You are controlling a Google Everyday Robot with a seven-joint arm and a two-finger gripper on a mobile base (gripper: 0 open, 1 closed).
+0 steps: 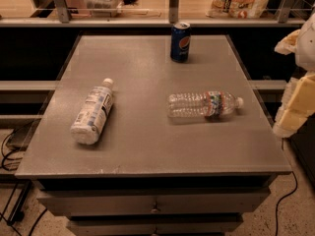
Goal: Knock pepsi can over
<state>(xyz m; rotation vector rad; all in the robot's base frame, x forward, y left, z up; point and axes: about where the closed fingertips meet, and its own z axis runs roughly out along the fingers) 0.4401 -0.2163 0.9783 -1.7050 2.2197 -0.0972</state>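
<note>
– Okay, gripper first: I have it hanging off the right edge of the table, about level with the middle, touching nothing.
– Open or closed?
– Open, and I see nothing in its hold. Nearest to it is the clear water bottle, lying on its side with the cap pointing toward the gripper. Beyond that, the pepsi can stands upright at the far edge, well apart from the gripper.
– So we're on the approach?
– I'd say so; the can isn't down yet. Next I need to reach forward and left, pass behind the water bottle without nudging it, then push high on the can's side so it tips rather than slides. The white-labelled bottle at the left is out of the way.
</note>
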